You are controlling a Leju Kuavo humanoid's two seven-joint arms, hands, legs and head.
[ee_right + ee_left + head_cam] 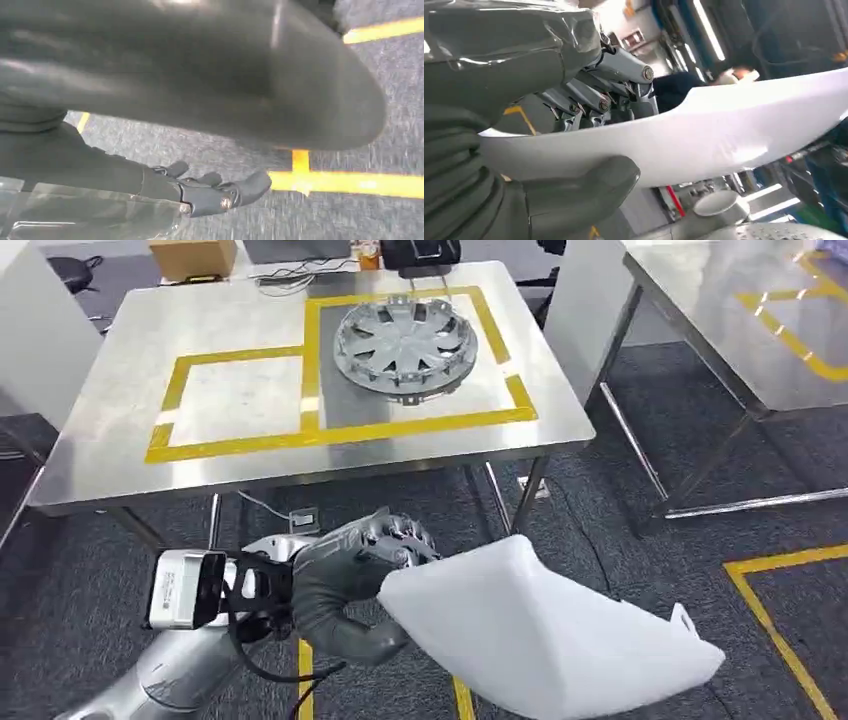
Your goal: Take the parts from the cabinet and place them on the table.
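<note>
Grey carpet with yellow floor tape lies under the scene, and a steel table (120,455) stands ahead of the robot.

Nearest, a white part (545,640) is held by the left hand (365,575) in the air, short of the table's near edge and below its top. In the left wrist view the fingers (616,62) are seen lying over one face of the part (724,135) while the thumb (574,192) presses the opposite face, so the grip is clamped on one end of the panel; the rest juts out unsupported. The right hand (210,192) hangs over the carpet with nothing in it, its fingers loosely apart.

The part is judged to be a thin moulded shell: light, fairly stiff, and smooth enough to slip. Since it is gripped at one end, some swing and twist should be expected. A hold nearer the middle, or support from the other hand, would be steadier. A small tab at its far corner looks liable to snag or snap if knocked on the table edge.

Farther off, a silver wheel cover (405,342) rests on the table inside the right-hand yellow taped square; the left-hand square (240,395) beside it is judged the likely spot for the white part.
</note>
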